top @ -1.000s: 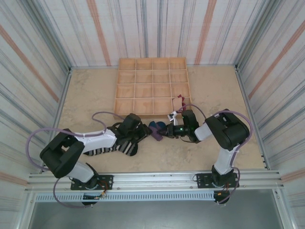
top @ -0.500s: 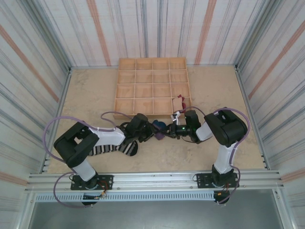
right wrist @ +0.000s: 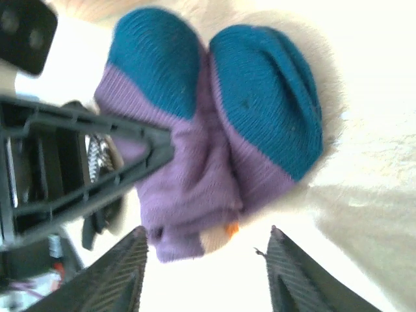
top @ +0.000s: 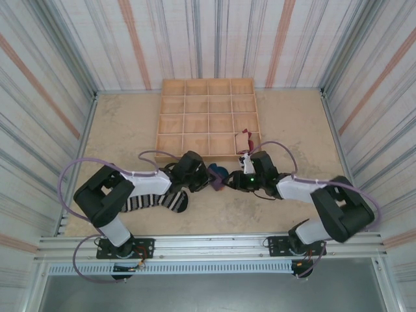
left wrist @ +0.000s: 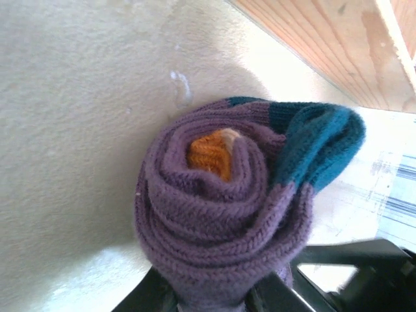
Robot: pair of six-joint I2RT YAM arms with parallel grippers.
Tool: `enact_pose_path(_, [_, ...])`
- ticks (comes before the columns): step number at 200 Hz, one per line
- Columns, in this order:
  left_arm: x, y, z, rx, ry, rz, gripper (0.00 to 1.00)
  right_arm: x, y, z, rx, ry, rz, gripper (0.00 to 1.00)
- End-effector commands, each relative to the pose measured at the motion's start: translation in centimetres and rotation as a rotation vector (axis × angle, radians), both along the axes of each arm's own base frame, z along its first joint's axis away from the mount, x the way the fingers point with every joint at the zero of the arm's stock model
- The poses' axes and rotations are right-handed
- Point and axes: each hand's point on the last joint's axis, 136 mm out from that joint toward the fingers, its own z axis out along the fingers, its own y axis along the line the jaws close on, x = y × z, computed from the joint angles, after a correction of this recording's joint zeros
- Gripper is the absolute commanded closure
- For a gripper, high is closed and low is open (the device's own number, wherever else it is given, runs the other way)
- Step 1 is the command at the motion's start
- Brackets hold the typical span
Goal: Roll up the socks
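The purple sock (left wrist: 224, 208) is wound into a roll with an orange core and a teal end, and it lies on the table just in front of the tray. My left gripper (left wrist: 214, 298) is shut on the bottom of the roll. In the top view the roll (top: 215, 176) sits between the left gripper (top: 200, 174) and the right gripper (top: 232, 181). The right gripper (right wrist: 207, 229) stands open, its fingertips either side of the sock's (right wrist: 214, 130) near end without touching it. The black-and-white striped sock (top: 153, 201) lies flat under the left arm. The tan sock with red (top: 246, 139) lies in a tray compartment.
The wooden compartment tray (top: 195, 121) stands just behind the grippers; its front wall (left wrist: 325, 39) is close above the roll. Striped walls close in the table on three sides. Purple cables loop off both arms.
My right gripper has opened and let go of the purple sock, and its elbow has swung out to the right. My left gripper has shut on the roll.
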Motion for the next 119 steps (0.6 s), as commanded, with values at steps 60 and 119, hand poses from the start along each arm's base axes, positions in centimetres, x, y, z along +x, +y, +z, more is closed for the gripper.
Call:
enact_pose_path(60, [-3.7,2.4,-1.9,0.120,0.183,-0.100,0.93,-2.5,0.7,2.8,-0.373,-0.492,0.127,0.30])
enact_pose_path(119, [-4.2,2.5,-1.9,0.100,0.194,-0.093,0.92,-2.3,4.2,1.7,-0.435,-0.594,0.167,0.33])
